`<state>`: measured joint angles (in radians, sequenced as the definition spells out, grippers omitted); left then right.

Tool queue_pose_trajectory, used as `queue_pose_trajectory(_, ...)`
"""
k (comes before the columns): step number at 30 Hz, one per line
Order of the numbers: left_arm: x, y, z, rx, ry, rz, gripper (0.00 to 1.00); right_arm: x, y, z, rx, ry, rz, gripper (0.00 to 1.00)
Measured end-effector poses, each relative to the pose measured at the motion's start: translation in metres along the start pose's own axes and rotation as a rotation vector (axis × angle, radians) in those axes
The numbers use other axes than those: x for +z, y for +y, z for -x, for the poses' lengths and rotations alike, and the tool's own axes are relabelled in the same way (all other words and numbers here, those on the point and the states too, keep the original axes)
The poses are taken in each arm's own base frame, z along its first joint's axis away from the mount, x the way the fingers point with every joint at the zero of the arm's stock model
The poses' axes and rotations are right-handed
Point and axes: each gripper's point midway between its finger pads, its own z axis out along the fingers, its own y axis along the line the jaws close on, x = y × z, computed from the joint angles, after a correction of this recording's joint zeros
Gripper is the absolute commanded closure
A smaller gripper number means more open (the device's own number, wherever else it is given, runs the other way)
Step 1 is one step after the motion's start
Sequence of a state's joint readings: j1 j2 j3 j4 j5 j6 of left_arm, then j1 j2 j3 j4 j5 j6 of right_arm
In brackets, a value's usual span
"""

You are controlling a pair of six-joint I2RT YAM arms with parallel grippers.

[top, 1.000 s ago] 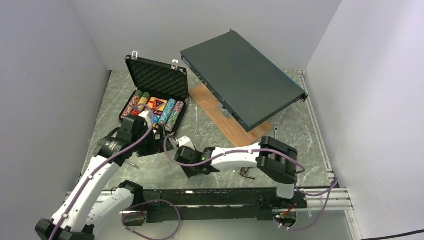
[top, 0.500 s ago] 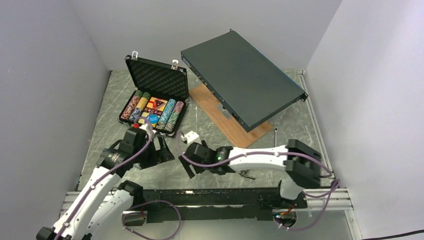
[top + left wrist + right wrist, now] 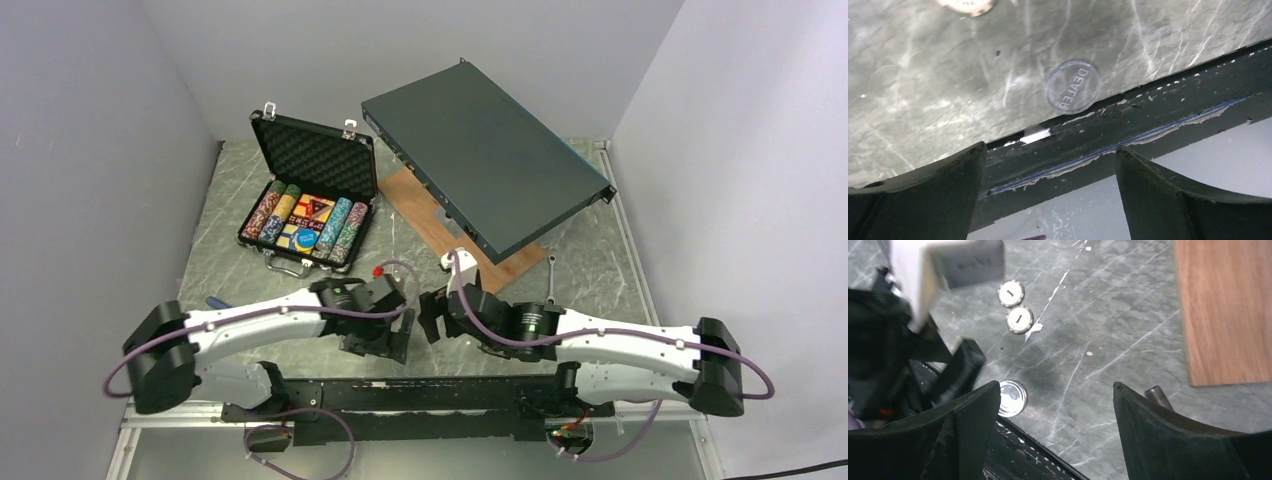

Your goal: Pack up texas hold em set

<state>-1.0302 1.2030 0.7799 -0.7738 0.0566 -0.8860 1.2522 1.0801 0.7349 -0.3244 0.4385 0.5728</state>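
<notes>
Black fingers of the left gripper stand wide apart with nothing between them, low over the table's near edge. A clear dealer disc lies on the grey marbled table just beyond. The right gripper, facing it from the right, is likewise spread and empty, with two white chips lying farther out. The briefcase sits open at the far left, with rows of chips inside.

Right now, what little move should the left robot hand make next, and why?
Probably ease the left gripper forward and down over the clear DEALER button. Its jaws stand wide open and empty; the button lies flat on the table just ahead, beside the black rail, not in the chip case.
</notes>
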Motion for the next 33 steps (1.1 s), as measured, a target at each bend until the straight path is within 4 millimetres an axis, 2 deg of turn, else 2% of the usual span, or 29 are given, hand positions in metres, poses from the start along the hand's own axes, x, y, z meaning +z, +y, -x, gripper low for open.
queue_pose_trajectory(3, 0.011, -0.017, -0.001, 0.072, 0.012, 0.058, 0.01, -0.011, -0.012, 0.007, 0.011, -0.036, -0.016, 0.14)
queue_pose_trajectory(8, 0.025, -0.03, -0.006, 0.139, 0.043, 0.118, 0.01, -0.016, -0.033, 0.005, 0.001, -0.041, -0.074, 0.15)
queue_pose_trajectory(12, 0.035, -0.031, -0.009, 0.174, 0.068, 0.158, 0.05, -0.019, -0.043, -0.001, -0.008, -0.036, -0.1, 0.15)
queue_pose_trajectory(16, 0.043, -0.026, -0.01, 0.201, 0.087, 0.188, 0.16, -0.025, -0.046, -0.008, -0.008, -0.041, -0.083, 0.15)
queue_pose_trajectory(21, 0.05, -0.03, -0.007, 0.206, 0.077, 0.178, 0.13, -0.034, -0.047, -0.012, 0.001, -0.042, -0.067, 0.16)
queue_pose_trajectory(25, 0.047, -0.032, -0.004, 0.2, 0.029, 0.132, 0.13, -0.037, -0.047, -0.013, 0.011, -0.043, -0.061, 0.16)
queue_pose_trajectory(33, 0.013, -0.031, 0.002, 0.194, -0.124, -0.008, 0.11, -0.029, -0.049, -0.019, 0.004, -0.022, -0.097, 0.16)
